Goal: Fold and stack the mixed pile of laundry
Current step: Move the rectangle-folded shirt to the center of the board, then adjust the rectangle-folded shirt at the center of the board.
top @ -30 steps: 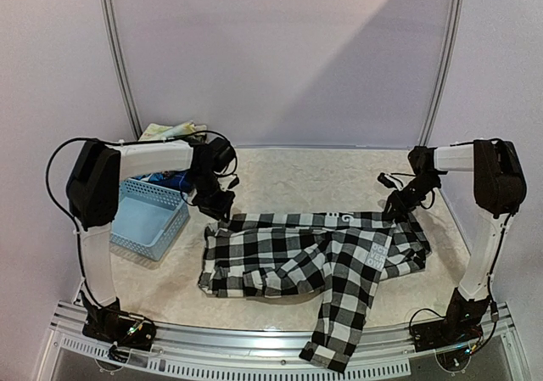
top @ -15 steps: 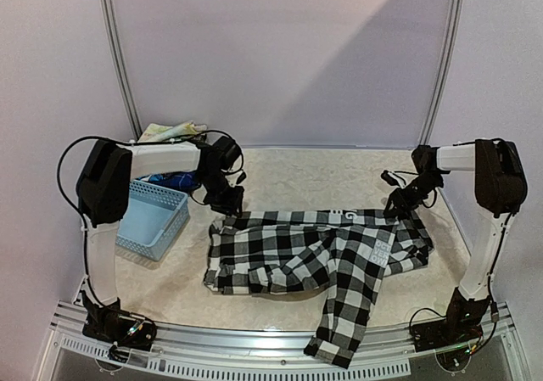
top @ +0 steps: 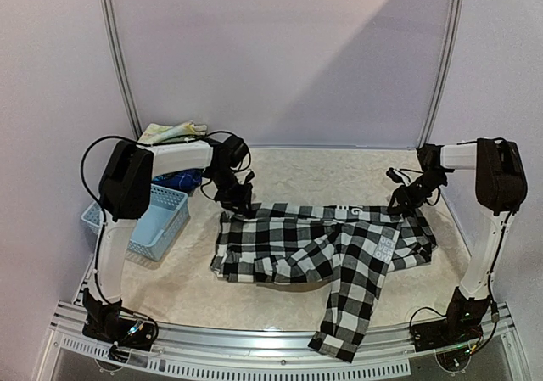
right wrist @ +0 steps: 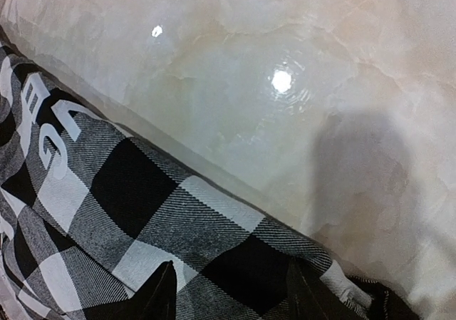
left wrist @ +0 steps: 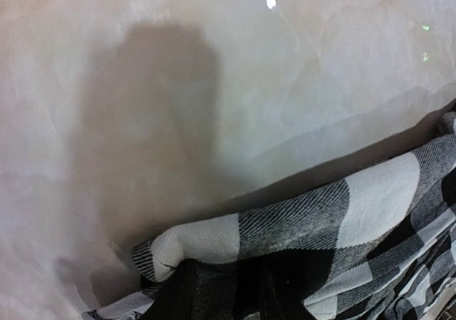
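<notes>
The black-and-white checked shirt (top: 322, 245) lies spread across the middle of the table, one sleeve (top: 339, 330) reaching the near edge. My left gripper (top: 237, 203) is at its far left corner, its dark fingers part open over a bunched fold of the cloth (left wrist: 306, 213). At the shirt's far right edge, my right gripper (top: 400, 201) hovers with its jaws wide apart over flat fabric (right wrist: 142, 192), its fingers (right wrist: 160, 291) holding nothing. More laundry, a dark blue piece (top: 174, 180) and a pale floral cloth (top: 170, 131), lies behind the basket.
A light blue perforated basket (top: 140, 224) sits at the left, partly behind my left arm. Curved metal rails (top: 119, 67) frame the back wall. The pale marbled tabletop (top: 322, 173) shows bare beyond the shirt.
My left gripper has moved right with the shirt's corner, and the whole shirt has shifted right. The right gripper's jaws have widened and let go of the cloth.
</notes>
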`<state>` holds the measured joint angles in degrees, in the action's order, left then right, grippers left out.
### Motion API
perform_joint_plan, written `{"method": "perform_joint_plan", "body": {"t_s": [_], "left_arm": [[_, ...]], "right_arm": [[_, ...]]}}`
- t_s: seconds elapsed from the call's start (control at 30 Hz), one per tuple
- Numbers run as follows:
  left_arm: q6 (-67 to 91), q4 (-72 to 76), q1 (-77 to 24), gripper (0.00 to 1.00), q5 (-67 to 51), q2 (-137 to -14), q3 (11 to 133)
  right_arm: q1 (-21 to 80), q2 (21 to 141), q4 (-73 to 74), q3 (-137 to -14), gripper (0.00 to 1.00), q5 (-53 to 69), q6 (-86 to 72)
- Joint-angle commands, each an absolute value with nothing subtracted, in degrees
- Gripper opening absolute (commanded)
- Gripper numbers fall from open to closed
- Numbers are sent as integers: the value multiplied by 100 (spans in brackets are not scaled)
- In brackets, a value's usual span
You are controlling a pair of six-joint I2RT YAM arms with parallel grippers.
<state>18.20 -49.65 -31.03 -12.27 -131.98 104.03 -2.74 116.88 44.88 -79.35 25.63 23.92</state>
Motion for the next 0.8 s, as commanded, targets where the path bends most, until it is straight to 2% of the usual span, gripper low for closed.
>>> {"method": "perform_joint_plan", "body": {"t_s": [0.0,0.1,0.17,0.2,0.23,0.27,0.33,0.43,0.57,0.63,0.77], "left_arm": [[1601,-5391,-2771,30,-1232,-13978,11306],[1621,-5551,-2695,29,-1327,-14063,11773],[1621,-5497,-2710,29,-1461,-13812,11790],[1623,-5431,-2732,30,-1466,-13603,11715],[1595,-5326,-2764,30,-1441,-13336,11605],[1505,-5192,-2820,31,-1372,-13004,11470],[1194,-4807,-2991,33,-1168,-12245,11135],[-12,-3696,-3660,39,-696,-10760,9817],[-1707,-2677,-4970,48,-383,-9343,8151],[-2152,-2800,-5625,48,-376,-9104,7830],[-2737,-3476,-7015,47,-199,-9434,7853]], "right_arm": [[-343,11988,4535,-8060,54,2244,2287],[-343,11982,4667,-8200,56,2307,2281],[-358,11855,4834,-8345,60,2381,2310],[-374,11697,4932,-8429,66,2445,2311],[-377,11540,5022,-8512,93,2524,2298],[-378,11207,5094,-8590,98,2585,2282],[-378,10663,5178,-8710,99,2691,2255],[-378,9690,4987,-8637,99,2601,2186],[-412,8318,3779,-7612,99,2072,1761],[-455,7715,3339,-7064,99,1958,1211],[-498,7232,3471,-6704,99,2339,1366]]}}
